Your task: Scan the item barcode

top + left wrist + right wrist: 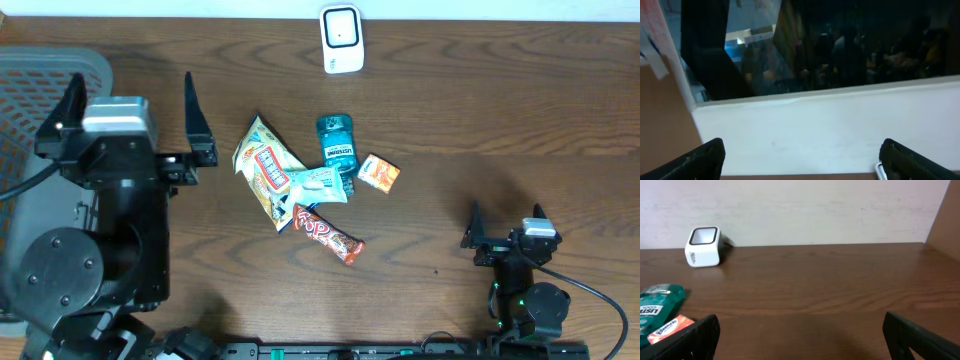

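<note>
Several items lie in a heap at the table's middle: a yellow snack bag (262,165), a teal mouthwash bottle (337,145) (657,302), a small orange box (379,173) (667,328), a red candy bar (328,233) and a pale tube (320,185). A white barcode scanner (341,38) (703,246) stands at the far edge. My left gripper (131,85) (802,160) is raised left of the heap, open and empty, facing the wall. My right gripper (508,215) (802,337) sits low at the front right, open, with bare table between its fingers.
A grey mesh basket (40,80) stands at the far left, partly under the left arm. A white wall (815,210) runs along the table's far edge, with a dark window (840,45) above it. Brown tabletop (500,120) lies right of the heap.
</note>
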### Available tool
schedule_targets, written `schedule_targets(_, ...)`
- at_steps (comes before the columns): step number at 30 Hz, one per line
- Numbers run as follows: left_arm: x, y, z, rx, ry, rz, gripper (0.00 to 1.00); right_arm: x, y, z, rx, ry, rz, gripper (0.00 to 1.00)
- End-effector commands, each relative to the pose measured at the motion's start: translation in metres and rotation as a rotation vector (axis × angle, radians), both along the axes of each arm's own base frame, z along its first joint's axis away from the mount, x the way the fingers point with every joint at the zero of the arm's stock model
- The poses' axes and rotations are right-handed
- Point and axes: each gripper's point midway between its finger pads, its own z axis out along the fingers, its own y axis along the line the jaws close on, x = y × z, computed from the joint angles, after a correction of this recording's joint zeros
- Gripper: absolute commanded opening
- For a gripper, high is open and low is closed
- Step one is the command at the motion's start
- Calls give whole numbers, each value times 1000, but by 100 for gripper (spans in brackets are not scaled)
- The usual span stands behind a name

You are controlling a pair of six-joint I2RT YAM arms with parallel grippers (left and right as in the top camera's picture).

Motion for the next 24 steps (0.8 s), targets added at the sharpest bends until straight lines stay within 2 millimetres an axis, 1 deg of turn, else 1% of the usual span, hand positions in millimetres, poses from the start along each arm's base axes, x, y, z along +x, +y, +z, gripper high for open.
schedule_targets(1,-4,6,4,60,-8,35,98,0,3,-1,14,1,12,99)
schedule_targets(6,-12,11,7,49,-26,33,98,0,3,-1,14,1,12,99)
schedule_targets(11,-32,23,14,22,-68,34,98,0,3,-1,14,2,12,99)
schedule_targets(14,-50,36,20,-5,-109,39,98,0,3,-1,14,1,12,99)
schedule_targets(20,-98,73,30,-90,-224,88,98,0,3,-1,14,1,12,99)
schedule_targets(24,-132,87,35,-114,-308,80,98,0,3,-1,14,2,12,99)
